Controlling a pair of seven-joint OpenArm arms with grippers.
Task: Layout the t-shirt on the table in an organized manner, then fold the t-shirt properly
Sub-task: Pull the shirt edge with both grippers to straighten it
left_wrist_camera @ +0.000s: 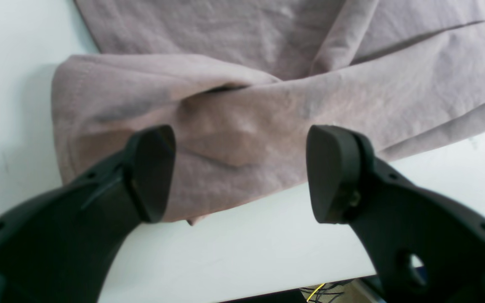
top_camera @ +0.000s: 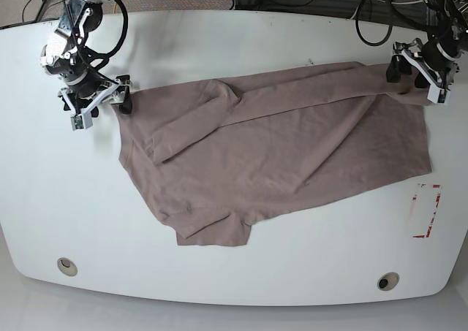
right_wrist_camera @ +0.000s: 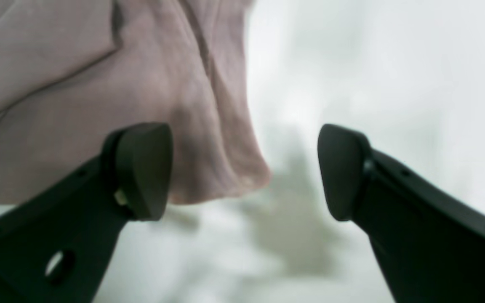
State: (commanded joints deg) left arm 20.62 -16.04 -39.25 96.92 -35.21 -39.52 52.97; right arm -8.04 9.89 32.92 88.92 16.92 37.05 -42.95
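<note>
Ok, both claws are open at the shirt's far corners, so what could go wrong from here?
The left claw straddles a bunched, doubled-over part of the t-shirt, so it may pinch several layers. The right claw sits half off the hem and could close on little cloth. A sleeve lies folded onto the body; pulling may set that crease.

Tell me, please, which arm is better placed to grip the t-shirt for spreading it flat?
The left. The left gripper has folded t-shirt cloth squarely between its open jaws; the right gripper only straddles a cloth corner, mostly over bare table.

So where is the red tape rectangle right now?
In the base view, the red tape rectangle sits on the table at right, just below the t-shirt corner.
</note>
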